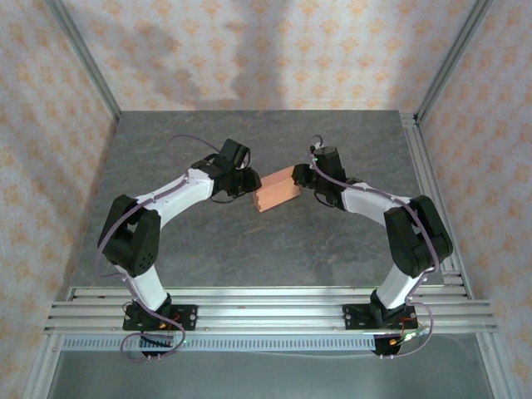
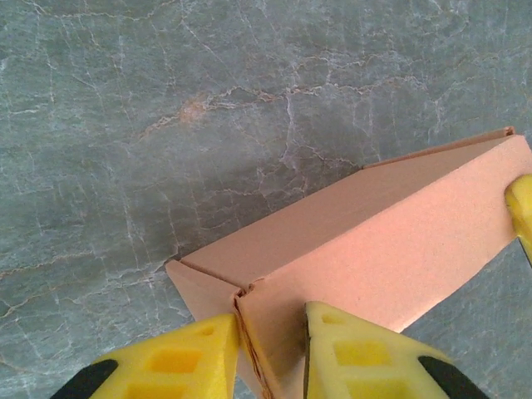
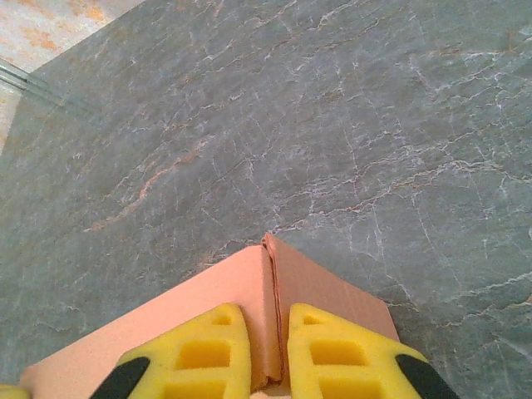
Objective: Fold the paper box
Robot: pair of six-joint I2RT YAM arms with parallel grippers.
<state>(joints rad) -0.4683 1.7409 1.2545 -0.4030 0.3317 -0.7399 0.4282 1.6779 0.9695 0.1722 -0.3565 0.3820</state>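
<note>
The paper box point(image 1: 276, 190) is a salmon-pink folded card piece standing in the middle of the grey table, between both arms. My left gripper point(image 1: 248, 183) is at its left end; in the left wrist view its yellow fingers point(image 2: 366, 353) straddle a corner wall of the box point(image 2: 374, 241), and the left gripper point(image 2: 273, 353) is partly open around it. My right gripper point(image 1: 301, 176) is at the box's right end. The right wrist view shows the right gripper point(image 3: 269, 353) shut on a doubled upright edge of the box point(image 3: 316, 291), yellow fingers point(image 3: 204, 353) pressed against the card on both sides.
The dark grey marbled tabletop point(image 1: 249, 258) spreads around the box. An aluminium rail point(image 1: 424, 166) runs along the right side and a frame of rails point(image 1: 266, 303) crosses the near edge by the arm bases. Patterned walls enclose the back and sides.
</note>
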